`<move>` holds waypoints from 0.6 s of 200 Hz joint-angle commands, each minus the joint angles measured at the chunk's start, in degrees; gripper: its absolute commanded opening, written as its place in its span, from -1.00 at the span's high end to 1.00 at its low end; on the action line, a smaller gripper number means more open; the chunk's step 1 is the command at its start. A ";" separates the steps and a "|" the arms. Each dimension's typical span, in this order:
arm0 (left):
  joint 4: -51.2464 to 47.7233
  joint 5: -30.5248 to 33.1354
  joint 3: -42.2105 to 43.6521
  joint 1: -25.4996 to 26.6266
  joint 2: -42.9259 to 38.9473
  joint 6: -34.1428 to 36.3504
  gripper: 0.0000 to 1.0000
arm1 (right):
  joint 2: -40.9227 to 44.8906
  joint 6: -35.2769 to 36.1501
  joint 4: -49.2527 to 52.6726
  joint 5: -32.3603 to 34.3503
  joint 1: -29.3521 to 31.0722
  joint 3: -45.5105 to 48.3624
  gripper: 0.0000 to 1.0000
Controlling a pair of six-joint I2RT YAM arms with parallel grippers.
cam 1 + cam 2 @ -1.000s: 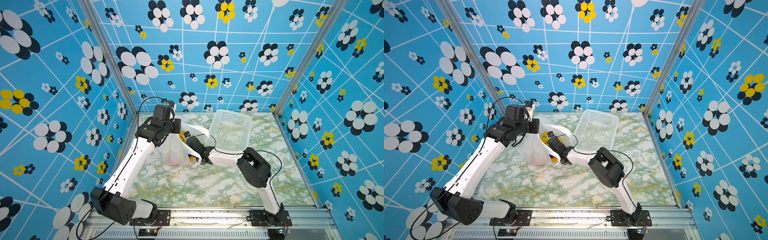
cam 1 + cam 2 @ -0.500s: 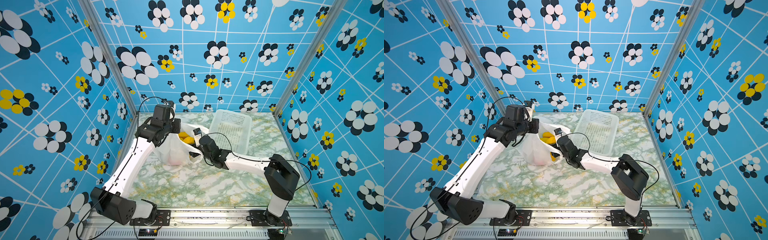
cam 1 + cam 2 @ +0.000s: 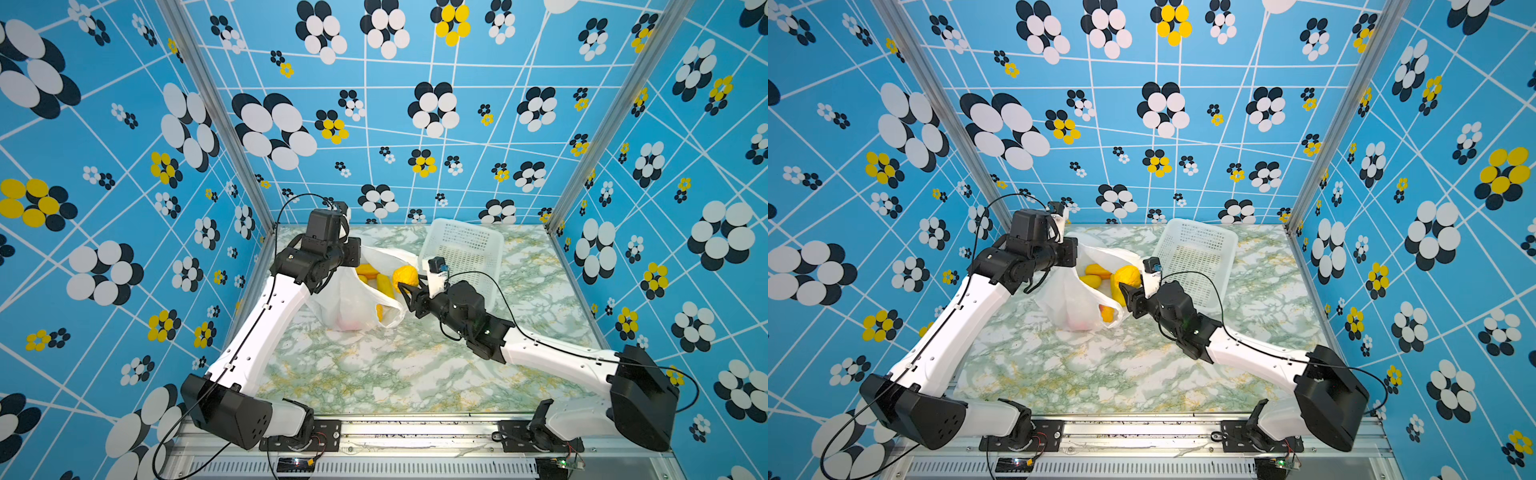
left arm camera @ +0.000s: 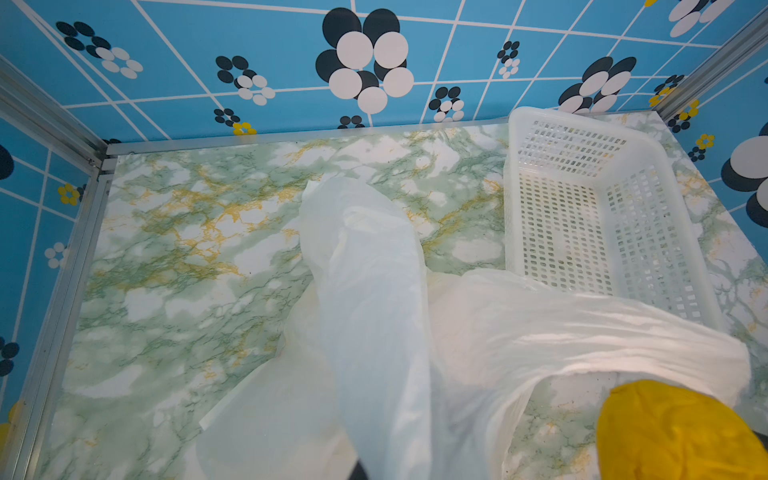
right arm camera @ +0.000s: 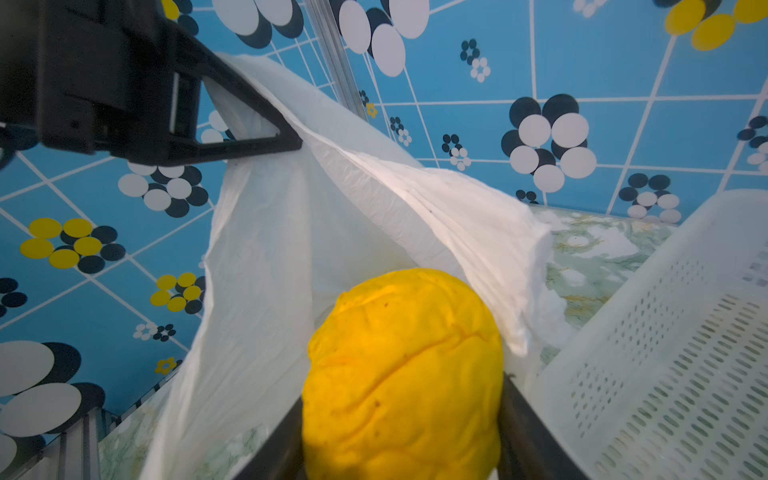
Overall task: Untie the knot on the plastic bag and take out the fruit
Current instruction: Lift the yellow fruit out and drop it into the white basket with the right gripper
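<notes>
White plastic bag (image 3: 349,299), mouth open and untied, on bench (image 3: 374,374); left hand (image 5: 286,143) clamped on its rim. Right hand (image 3: 409,286) grips one yellow fruit (image 3: 406,276) at the mouth. Step: unloading. Next, likely: carry to basket (image 3: 469,228), release; more fruit inside.

So the whole cell is boxed in by bright blue walls (image 3: 415,104) with a white grid and black, white and yellow flower blobs. Silver metal corner posts (image 3: 249,183) run up the back corners. The tabletop (image 3: 395,374) is green-and-gold fake marble, with a metal rail (image 3: 415,432) along the front. Lighting's pretty even.
</notes>
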State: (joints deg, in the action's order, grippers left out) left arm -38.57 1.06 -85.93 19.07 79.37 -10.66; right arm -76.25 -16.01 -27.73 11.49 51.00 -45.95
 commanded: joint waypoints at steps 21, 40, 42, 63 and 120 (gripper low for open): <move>-0.19 0.87 -0.29 -0.58 -0.36 0.81 1.00 | 7.84 1.55 -5.36 8.25 -6.16 7.28 0.55; -0.23 0.70 -0.40 -0.49 -0.13 0.72 1.00 | 8.10 -1.62 -5.95 8.61 -11.07 9.57 0.55; -0.27 0.76 -0.45 -0.52 -0.15 0.77 1.00 | 7.99 -2.04 -5.77 8.57 -11.55 9.55 0.55; -0.29 1.04 -0.43 -0.50 -0.31 0.86 1.00 | 4.98 -4.65 -2.52 7.29 -16.70 7.94 0.55; -0.46 0.52 -0.56 -0.47 0.11 0.75 1.00 | -15.56 -7.53 15.55 -4.79 -25.79 -9.69 0.59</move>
State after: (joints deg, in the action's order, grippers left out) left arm -38.76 1.30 -85.93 19.07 79.37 -10.66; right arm -84.42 -21.34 -22.68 13.96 27.66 -47.44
